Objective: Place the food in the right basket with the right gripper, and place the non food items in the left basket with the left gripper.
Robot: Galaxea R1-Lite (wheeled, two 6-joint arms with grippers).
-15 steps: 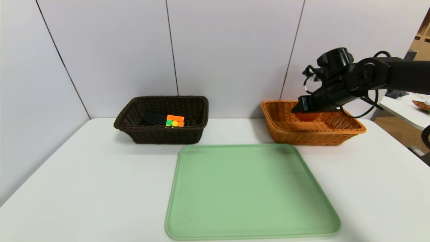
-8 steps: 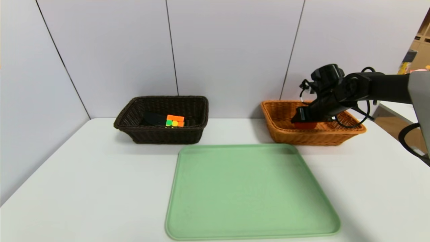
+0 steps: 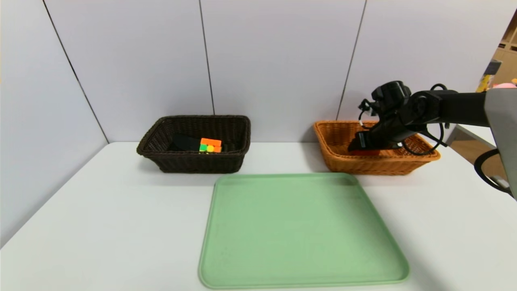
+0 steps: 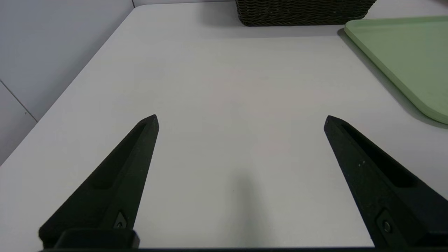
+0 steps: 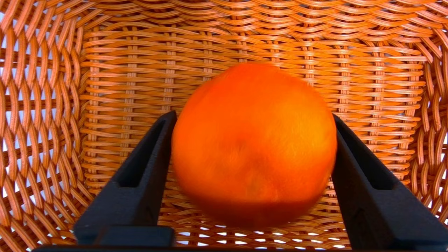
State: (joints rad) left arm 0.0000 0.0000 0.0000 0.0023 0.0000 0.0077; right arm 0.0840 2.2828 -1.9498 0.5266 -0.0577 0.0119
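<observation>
The left gripper (image 4: pixel 240 120) waits above the white counter (image 4: pixel 238 87), fingers wide apart, empty. The dark brown wicker basket (image 3: pixel 198 162) has the black flat pouch (image 3: pixel 185 142) and multicoloured cube (image 3: pixel 210 146). The right gripper (image 5: pixel 254 116) has lowered the round orange fruit (image 5: pixel 252 140) into the orange-tan wicker basket (image 3: pixel 375 164); its fingers now stand wide around it, so release seems under way.

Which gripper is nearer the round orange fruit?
Right. The black right gripper is in the orange-tan wicker basket, fingers around the fruit; the black left gripper is over the white tabletop, away from it.
</observation>
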